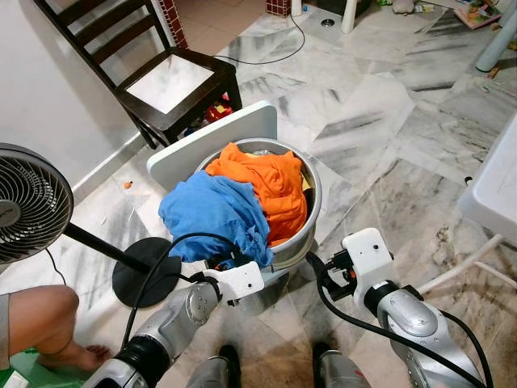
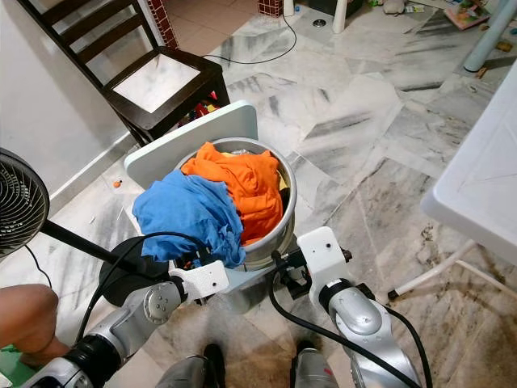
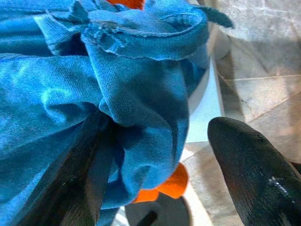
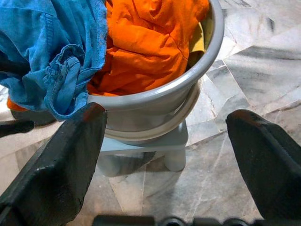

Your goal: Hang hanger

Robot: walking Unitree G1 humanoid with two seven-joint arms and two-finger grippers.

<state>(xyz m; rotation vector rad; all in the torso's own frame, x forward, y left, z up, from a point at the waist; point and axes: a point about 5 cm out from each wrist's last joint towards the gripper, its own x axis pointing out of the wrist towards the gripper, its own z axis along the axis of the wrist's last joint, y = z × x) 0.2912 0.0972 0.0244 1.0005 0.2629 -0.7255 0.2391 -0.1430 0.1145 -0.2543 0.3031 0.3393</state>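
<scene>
Left wrist view puts my left gripper [image 3: 160, 155] right against the blue garment [image 3: 94, 103]: its two black fingers are spread, one finger [image 3: 70, 188] pressed into the soft, ribbed knit folds, the other [image 3: 254, 169] out over the floor. I can't tell whether any cloth is actually pinched. A scrap of orange cloth peeks from beneath the blue.

From the right wrist, my right gripper [image 4: 164, 160] hangs with its fingers wide apart and nothing between them, just short of the bucket [image 4: 188, 80], a smooth round grey tub with a rolled rim. It stands on a small pale stool [image 4: 146, 146] with stubby legs.

In the head views I count at least three cloths in the bucket: the blue one [image 1: 214, 214] draped over the rim at 7 o'clock, an orange garment [image 1: 266, 182] bunched toward 12 o'clock, and a yellow cloth tucked in at the rim near 2. My left gripper [image 1: 230, 267] sits under the blue overhang at the bucket's 7 o'clock; my right gripper [image 1: 327, 271] is near its 5 o'clock. I can't make out a hanger anywhere.

A flat white board [image 1: 210, 141] leans behind the bucket at 11 o'clock. One dark wooden chair [image 1: 153, 73] stands further out at 11, one black pedestal fan [image 1: 28, 202] at 9, and a white plastic table [image 2: 485, 186] at 3. A person's bare leg [image 1: 44, 323] shows at 8 o'clock. The marble floor [image 1: 380, 121] is grey-veined and glossy.
</scene>
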